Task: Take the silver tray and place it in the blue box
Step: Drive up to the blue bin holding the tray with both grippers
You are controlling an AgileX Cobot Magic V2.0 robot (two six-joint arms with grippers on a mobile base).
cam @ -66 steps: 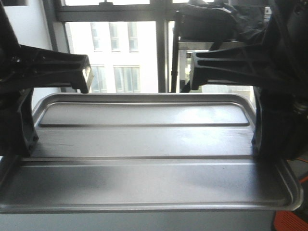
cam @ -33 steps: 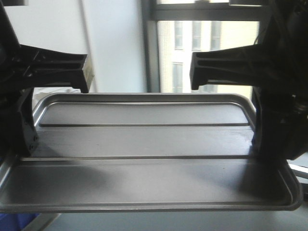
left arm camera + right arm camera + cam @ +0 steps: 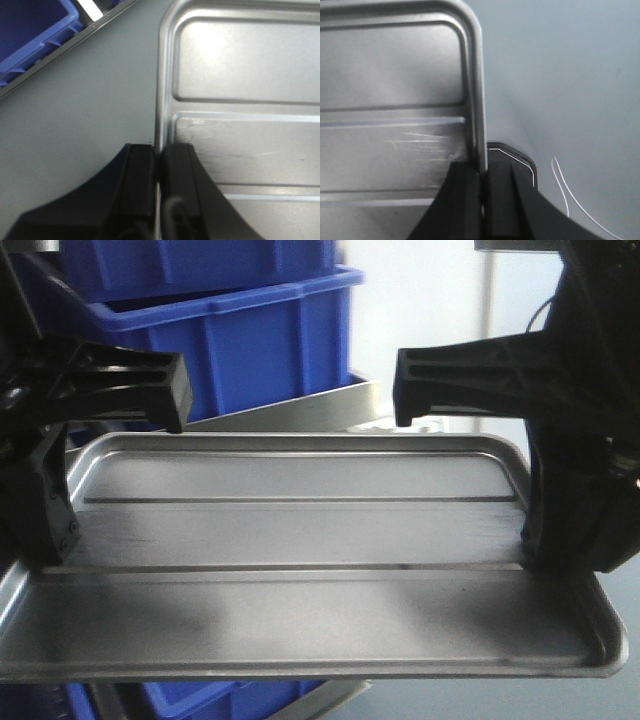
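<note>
The right gripper (image 3: 482, 196) pinches the raised rim of the silver tray (image 3: 390, 100) between its two black fingers (image 3: 462, 200), just below the rounded corner. Fine scratches mark the metal (near a long ridge). A thin white wire (image 3: 570, 196) curls over the grey surface (image 3: 560, 75) beside it.

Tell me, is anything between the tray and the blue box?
Yes, a strip of silver metal edge. The left gripper and right gripper pinch the tray by its side rims, and the blue box sits past its far edge.
</note>
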